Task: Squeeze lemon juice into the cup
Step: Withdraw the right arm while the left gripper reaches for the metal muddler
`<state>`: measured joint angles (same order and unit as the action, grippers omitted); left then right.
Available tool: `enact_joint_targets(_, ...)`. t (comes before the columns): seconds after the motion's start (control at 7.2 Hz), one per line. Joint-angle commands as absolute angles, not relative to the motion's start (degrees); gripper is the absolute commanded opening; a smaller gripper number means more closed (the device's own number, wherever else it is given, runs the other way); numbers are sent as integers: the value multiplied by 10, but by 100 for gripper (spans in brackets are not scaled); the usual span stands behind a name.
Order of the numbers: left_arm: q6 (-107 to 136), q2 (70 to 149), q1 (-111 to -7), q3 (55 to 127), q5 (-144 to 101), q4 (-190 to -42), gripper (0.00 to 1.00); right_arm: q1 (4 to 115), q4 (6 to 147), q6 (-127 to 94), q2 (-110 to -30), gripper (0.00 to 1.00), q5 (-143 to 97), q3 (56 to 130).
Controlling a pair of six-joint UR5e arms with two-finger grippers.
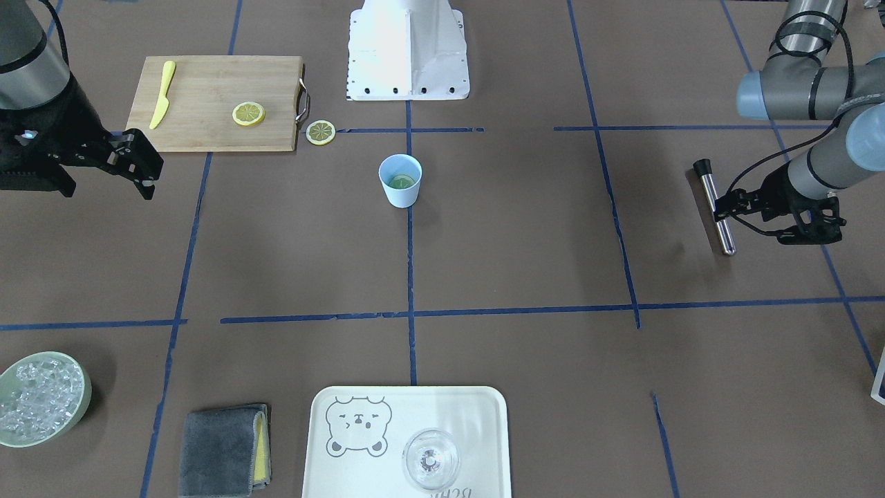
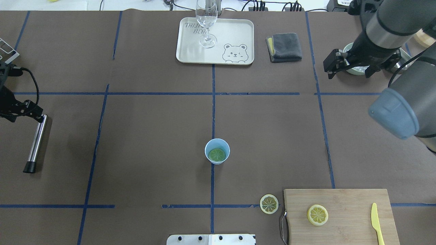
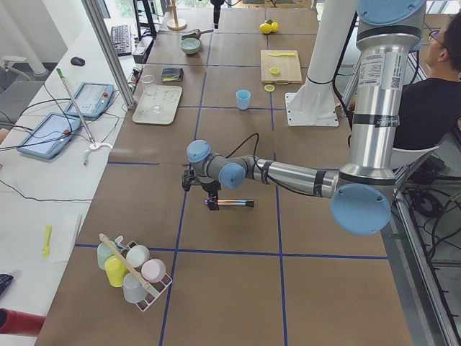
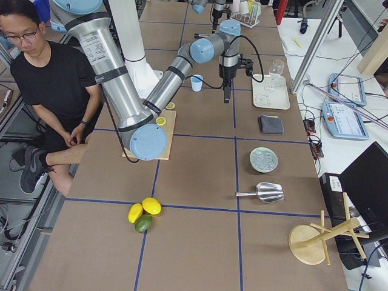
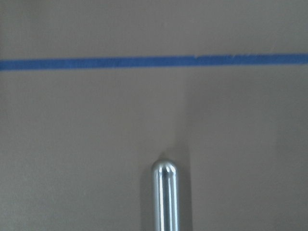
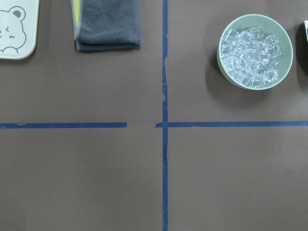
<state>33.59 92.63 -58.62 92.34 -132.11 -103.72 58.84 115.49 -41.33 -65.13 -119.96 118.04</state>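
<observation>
I count one cup [image 1: 401, 197] and three slices [image 1: 248, 113]; one lemon [image 1: 402, 182] lies inside it. Right claw [image 1: 153, 181] released. Left claw [image 1: 720, 207]: open.

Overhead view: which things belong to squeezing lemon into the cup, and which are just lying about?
Job: cup, lemon slice inside it.
Lying about: cutting board, slice on it, slice beside it, knife, steel rod, tray, glass, cloth, ice bowl.
</observation>
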Motion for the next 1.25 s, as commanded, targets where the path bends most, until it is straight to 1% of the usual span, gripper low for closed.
enact_joint_targets(0.0, 337, 929, -571, 911, -1323, -1038, 100, 598, 1115, -409, -675, 100, -1215, 1180)
enact_joint_targets(0.42, 337, 931, -559, 903, -1323, -1048, 100, 605, 1108, -406, -684, 100, -1218, 1180)
enact_joint_targets(0.56, 337, 931, -558, 887, -1324, -1069, 93, 607, 1108, -406, -683, 100, -1218, 1180)
enact_joint_targets(0.69, 338, 932, -558, 882, -1323, -1070, 66, 607, 1108, -406, -683, 100, -1219, 1180)
enact_joint_targets(0.83, 351, 931, -558, 882, -1323, -1071, 35, 608, 1108, -406, -683, 100, -1221, 1180)
enact_joint_targets(0.97, 355, 932, -558, 886, -1323, -1071, 0, 609, 1107, -405, -683, 100, -1221, 1182)
enact_joint_targets(1.11, 360, 932, -559, 895, -1322, -1071, 0, 610, 1108, -405, -683, 100, -1221, 1182)
